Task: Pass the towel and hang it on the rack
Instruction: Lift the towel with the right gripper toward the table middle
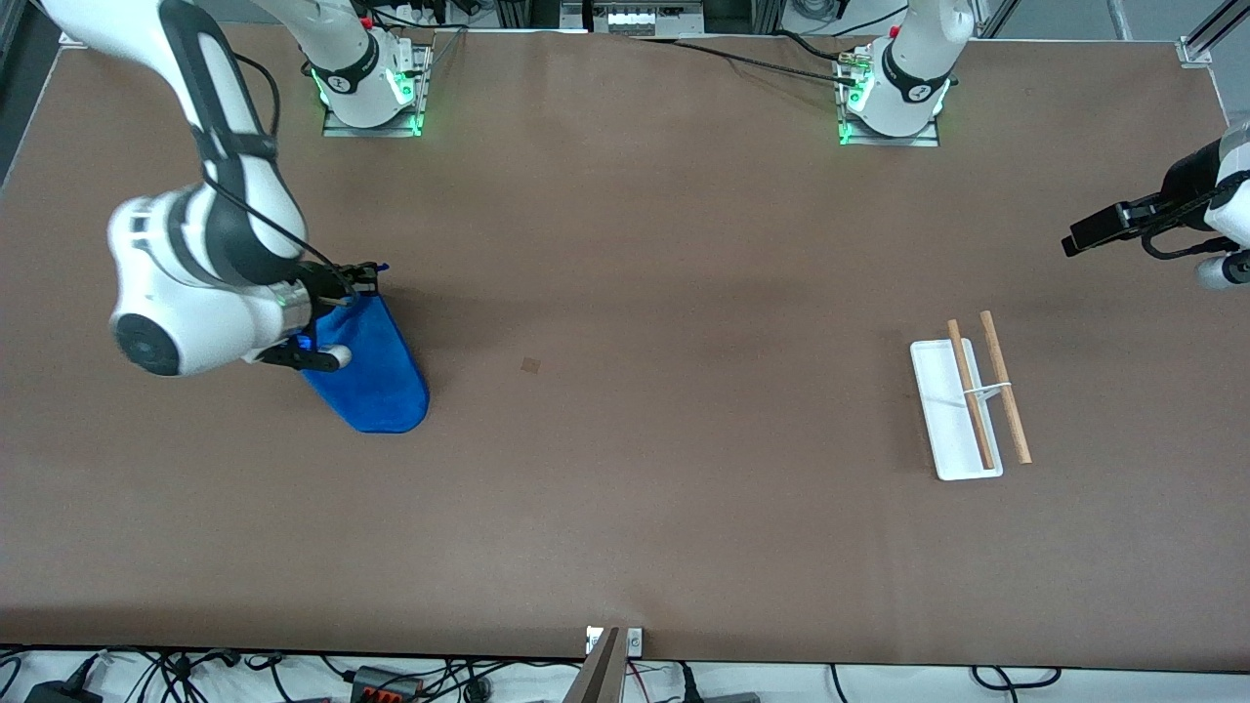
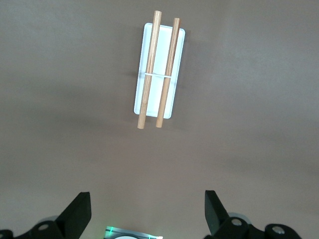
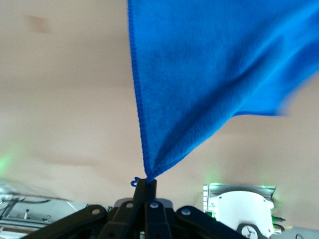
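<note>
**Towel lifted by 1 corner**

The right gripper [image 1: 363,280] is clamped on a corner of the towel [image 1: 376,376], which hangs over the table [image 1: 625,508] toward the right arm's end. The left gripper [image 2: 147,211], fingers apart, waits above the rack [image 1: 967,402] with its 2 bars.

This is a robot lab, not a home. Two white robot arms are bolted on metal plates with green lights [image 1: 371,122] at the 12 o'clock edge of a big plain brown table [image 1: 625,488]. Lots of black cables and plugs [image 1: 391,679] lie along the 6 o'clock edge, and metal frame bars [image 1: 1206,39] stand at the 1 o'clock corner.
</note>
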